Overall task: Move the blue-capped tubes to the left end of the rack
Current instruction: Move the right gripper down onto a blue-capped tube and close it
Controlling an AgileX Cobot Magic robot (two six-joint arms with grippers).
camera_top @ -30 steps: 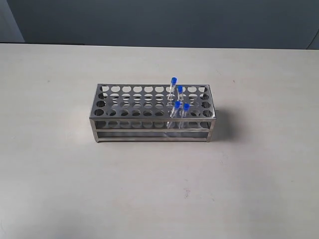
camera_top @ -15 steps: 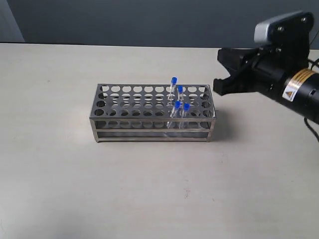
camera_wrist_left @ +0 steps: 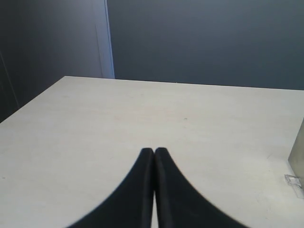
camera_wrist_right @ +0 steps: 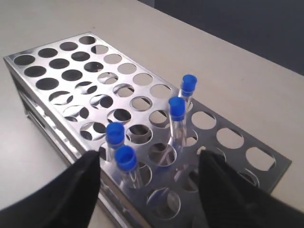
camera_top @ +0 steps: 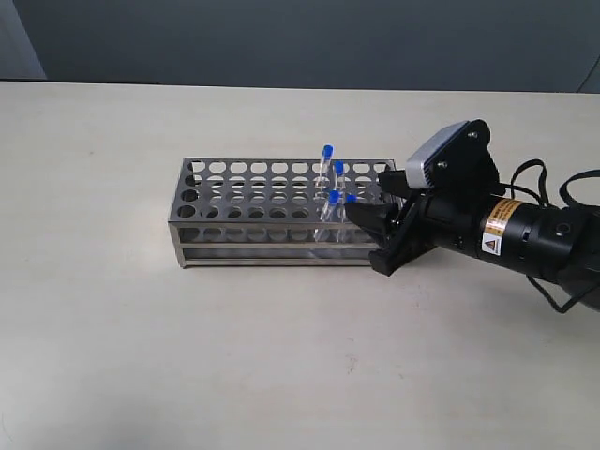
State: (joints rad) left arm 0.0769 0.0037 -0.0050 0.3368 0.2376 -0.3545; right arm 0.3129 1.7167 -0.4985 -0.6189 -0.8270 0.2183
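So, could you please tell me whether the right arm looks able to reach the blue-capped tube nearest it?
Probably yes: the right end effector is open and seems to straddle the nearest blue-capped tube, with nothing between. A neighbouring tube stands close, so a clean grasp may be tight.

1. A pale beige, matte, flat tabletop (camera_top: pixel 131 356) fills most of the exterior view. Its far edge meets a dark blue-grey wall (camera_top: pixel 281 37).
2. One thing stands directly on it: a rectangular stainless steel test-tube rack (camera_top: pixel 262 223), roughly mid-table, with its long side running across the view.
3. The rack rests on solid end panels. Its top plate has four rows of round holes, and a lower plate sits beneath.
4. In the left wrist view the same pale surface runs out to a straight edge against the dark wall.
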